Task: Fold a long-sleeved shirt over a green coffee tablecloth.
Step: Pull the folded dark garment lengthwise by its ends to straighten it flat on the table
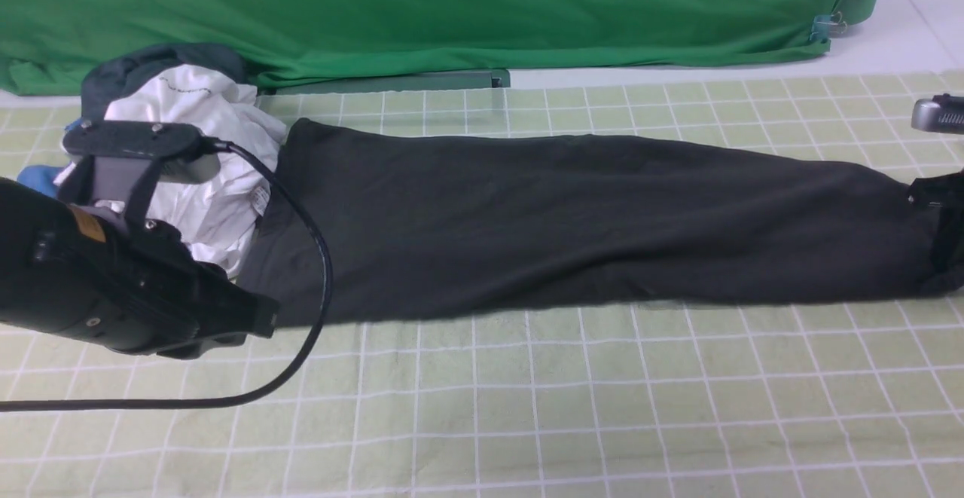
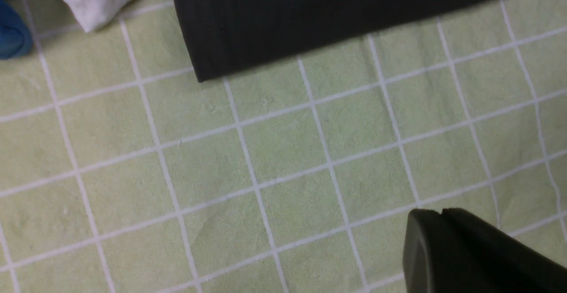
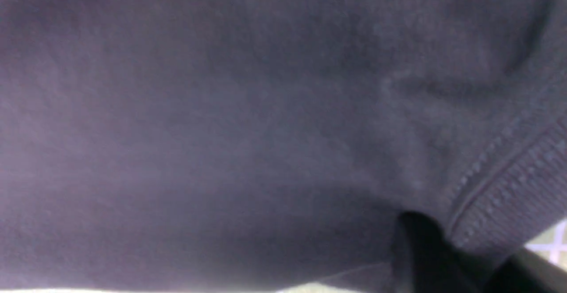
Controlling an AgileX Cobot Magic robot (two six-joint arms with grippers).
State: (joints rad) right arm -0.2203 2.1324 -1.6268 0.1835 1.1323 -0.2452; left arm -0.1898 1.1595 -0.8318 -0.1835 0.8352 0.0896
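Note:
The long-sleeved shirt [image 1: 572, 227] lies as a long black strip across the green coffee tablecloth [image 1: 527, 407], running from left to right. My left gripper [image 1: 265, 319] hovers by the strip's near left corner [image 2: 199, 73]. In the left wrist view that gripper [image 2: 440, 213] has its jaws pressed together with nothing between them, over bare cloth [image 2: 283, 151]. My right gripper [image 1: 936, 208] sits at the strip's far right end, where the fabric bunches. The right wrist view is filled with black fabric, and the right gripper [image 3: 465, 251] is shut on the ribbed hem [image 3: 509, 195].
A pile of white garments [image 1: 203, 144], with a dark one [image 1: 151, 61] and a blue one [image 1: 38, 178] beside it, lies behind my left arm. Plain bright green fabric [image 1: 452, 8] hangs along the back. A black cable [image 1: 320, 272] loops over the shirt's left end.

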